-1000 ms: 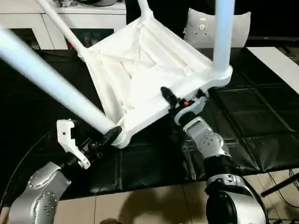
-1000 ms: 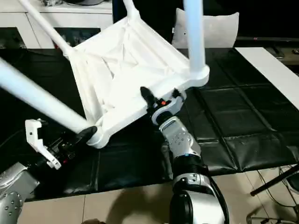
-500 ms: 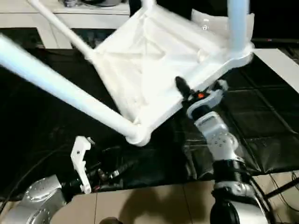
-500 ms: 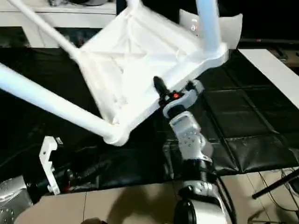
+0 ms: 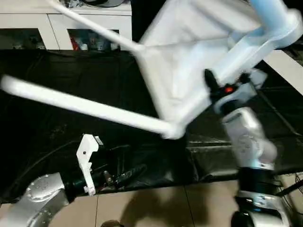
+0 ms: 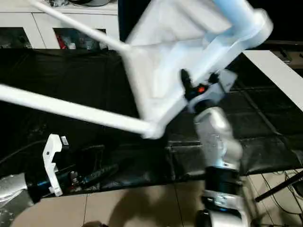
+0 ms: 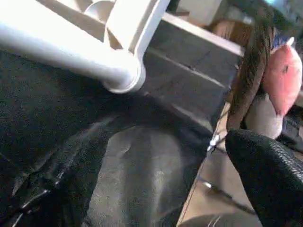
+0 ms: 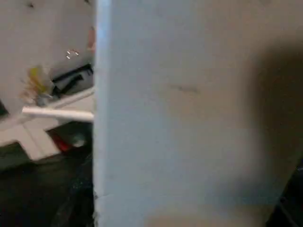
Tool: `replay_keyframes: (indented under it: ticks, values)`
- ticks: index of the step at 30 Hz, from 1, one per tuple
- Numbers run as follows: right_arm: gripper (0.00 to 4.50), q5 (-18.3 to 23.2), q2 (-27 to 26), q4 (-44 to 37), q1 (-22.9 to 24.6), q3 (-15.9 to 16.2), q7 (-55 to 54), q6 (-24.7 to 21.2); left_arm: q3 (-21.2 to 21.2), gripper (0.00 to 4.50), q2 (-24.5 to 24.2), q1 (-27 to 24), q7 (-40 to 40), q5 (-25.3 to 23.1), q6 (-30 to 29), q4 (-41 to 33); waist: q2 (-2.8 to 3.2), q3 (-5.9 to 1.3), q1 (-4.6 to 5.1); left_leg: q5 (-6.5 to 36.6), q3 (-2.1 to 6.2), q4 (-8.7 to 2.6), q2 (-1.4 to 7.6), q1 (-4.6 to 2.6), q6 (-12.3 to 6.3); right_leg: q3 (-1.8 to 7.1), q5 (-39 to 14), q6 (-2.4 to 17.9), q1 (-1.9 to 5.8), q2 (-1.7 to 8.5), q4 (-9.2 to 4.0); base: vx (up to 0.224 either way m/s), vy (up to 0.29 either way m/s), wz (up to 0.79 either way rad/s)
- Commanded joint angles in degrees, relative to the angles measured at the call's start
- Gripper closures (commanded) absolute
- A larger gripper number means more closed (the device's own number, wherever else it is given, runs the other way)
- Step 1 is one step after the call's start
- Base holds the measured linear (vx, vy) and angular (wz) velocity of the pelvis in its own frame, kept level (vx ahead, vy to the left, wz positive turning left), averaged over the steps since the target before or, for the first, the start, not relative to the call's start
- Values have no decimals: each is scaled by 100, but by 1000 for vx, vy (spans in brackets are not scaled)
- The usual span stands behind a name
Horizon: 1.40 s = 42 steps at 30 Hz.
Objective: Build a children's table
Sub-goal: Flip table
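From my seat this looks like a living room at home. A low white cabinet runs along the upper left, its glass-fronted shelves holding small colourful things (too blurred to name). Black padded mats cover the middle, with beige floor tiles along the bottom edge.

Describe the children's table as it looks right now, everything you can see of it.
The children's table is white plastic, assembled as far as shown: legs are plugged into round sockets at the tabletop's corners. It hangs tilted above the black mat, its underside turned toward the camera. One long leg runs out to the robot's left from the lowest corner socket; another slants away behind; a third rises at the right. The right gripper holds the tabletop's near rim. The left gripper sits low, apart from it.
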<state>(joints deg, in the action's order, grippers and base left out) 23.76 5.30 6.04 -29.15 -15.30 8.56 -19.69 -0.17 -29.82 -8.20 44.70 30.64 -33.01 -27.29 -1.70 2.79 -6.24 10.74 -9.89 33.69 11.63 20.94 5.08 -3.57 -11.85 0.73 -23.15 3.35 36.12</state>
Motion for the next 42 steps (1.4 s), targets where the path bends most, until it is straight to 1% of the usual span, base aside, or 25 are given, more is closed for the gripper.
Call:
replay_keyframes:
  ticks: [1,5,6,8,9,10,11,13,14,16,17,18,19,20,21,23,25,26,27,29,32,34,36,39,42]
  values:
    - [254,-411,291,-493,-63,220,-18,-38,39,0,-113,145,-27,49,-181,-266,0,-314,44,693,-6,-382,91,-61,208,299,-815,355,282,317,-394,0,0,0]
    - [254,-785,552,-712,-50,475,-83,-230,119,0,-315,322,-56,140,-452,-522,-20,-314,75,643,-3,-367,75,-50,233,294,-811,356,295,305,-381,0,0,0]
    - [254,-882,625,-777,-54,550,-101,-308,160,0,-390,398,-100,152,-520,-577,-37,-311,88,649,-11,-363,72,-49,217,298,-828,349,289,305,-391,0,0,0]
    - [254,-1032,751,-874,-83,668,-141,-483,251,0,-517,542,-162,172,-617,-651,-21,-321,107,605,-7,-351,65,-55,230,298,-800,350,294,299,-376,0,0,0]
    - [255,-1176,915,-935,-145,805,-213,-683,303,0,-577,790,-280,131,-681,-679,-20,-311,119,578,-5,-350,68,-59,258,296,-714,361,289,277,-368,0,0,0]
    - [255,-1176,915,-935,-145,805,-213,-683,303,0,-577,790,-280,131,-681,-679,-15,-318,111,619,-8,-343,69,-85,262,297,-720,372,274,279,-368,0,0,0]
    - [255,-1222,959,-948,-167,845,-239,-750,303,0,-577,894,-332,111,-712,-676,-18,-307,125,665,-12,-344,72,-77,283,298,-730,408,273,279,-369,0,0,0]
    - [256,-1402,1105,-1002,-320,974,-391,-1095,294,0,-635,1439,-480,-264,-509,-569,-31,-302,115,722,-4,-350,80,-86,318,297,-818,400,272,276,-378,0,0,0]
    - [256,-1435,1125,-1007,-346,997,-416,-1140,292,0,-641,1563,-538,-365,-459,-543,-24,-316,114,725,-4,-341,82,-101,341,297,-789,411,267,277,-360,0,0,0]
    - [256,-1474,1124,-1015,-361,1017,-427,-1175,271,0,-650,1690,-590,-447,-437,-520,-42,-306,104,783,0,-343,78,-80,377,299,-871,389,280,298,-376,0,0,0]
    - [256,-1544,1076,-982,-347,1085,-415,-1197,149,0,-646,2019,-696,-731,-227,-455,-97,-310,111,763,-2,-336,74,-53,380,305,-899,361,304,311,-375,0,0,0]
    - [256,-1555,1046,-964,-326,1105,-407,-1206,63,0,-685,2162,-757,-881,-164,-444,-68,-323,95,689,-3,-329,82,-69,376,309,-826,356,286,313,-360,0,0,0]
    - [202,-1574,1014,-906,-295,1118,-423,-1181,-57,0,-760,2287,-755,-1065,-52,-447,-65,-330,97,622,-1,-324,81,-63,382,307,-721,365,290,309,-343,0,0,0]
    - [202,-1606,976,-798,-242,1139,-454,-1142,-231,0,-874,2461,-727,-1320,122,-465,-73,-323,92,617,2,-327,77,-55,372,306,-729,355,291,310,-359,0,0,0]
    - [186,-1657,946,-645,-177,1159,-518,-1093,-385,0,-969,2645,-672,-1516,288,-504,-70,-333,86,586,7,-322,80,-59,388,303,-709,346,293,316,-342,0,0,0]
    - [169,-1703,946,-551,-146,1175,-579,-1050,-433,0,-996,2747,-644,-1607,389,-513,-72,-329,97,572,5,-323,77,-49,441,304,-696,363,297,323,-337,0,0,0]
    - [161,-1838,992,-293,-91,1229,-679,-830,-518,0,-1082,2971,-478,-1857,867,-488,-65,-328,96,678,7,-316,82,-57,502,299,-791,392,280,333,-350,0,0,0]
    - [142,-1865,993,-218,-80,1233,-691,-743,-521,0,-1097,3023,-437,-1905,995,-485,-65,-328,103,707,3,-316,79,-58,520,300,-792,408,285,330,-339,0,0,0]
    - [142,-1922,1004,-82,-57,1256,-698,-611,-522,0,-1118,3116,-394,-2014,1239,-471,-85,-326,103,752,5,-316,78,-45,524,301,-834,413,295,337,-347,0,0,0]
    - [142,-2006,993,245,0,1284,-683,-359,-497,0,-1150,3301,-433,-2300,1807,-400,-71,-319,105,900,6,-310,87,-56,536,301,-991,416,271,341,-369,0,0,0]
    - [142,-2029,957,462,36,1285,-648,-238,-419,0,-1127,3471,-617,-2453,2191,-320,-93,-317,108,1016,13,-309,87,-52,523,300,-1135,404,278,345,-371,0,0,0]
    - [142,-2035,914,680,8,1268,-651,-115,-352,0,-1068,3611,-718,-2501,2416,-262,-97,-311,111,1077,10,-302,86,-59,519,300,-1304,384,259,343,-381,0,0,0]
    - [142,-2031,898,793,-21,1269,-642,-69,-337,0,-1040,3660,-724,-2499,2462,-240,-91,-314,116,1109,11,-300,88,-58,530,298,-1350,413,252,349,-378,0,0,0]
    - [142,-2089,864,1240,-166,1370,-526,220,-387,0,-1043,3655,-641,-2666,2613,-72,-96,-302,127,1252,15,-296,84,-54,515,291,-1525,443,228,345,-392,0,0,0]
    - [142,-1996,796,1174,-180,1464,-287,208,-420,0,-1108,3469,-629,-2746,2613,65,-101,-306,126,1320,25,-299,91,-48,483,291,-1684,399,228,356,-402,0,0,0]
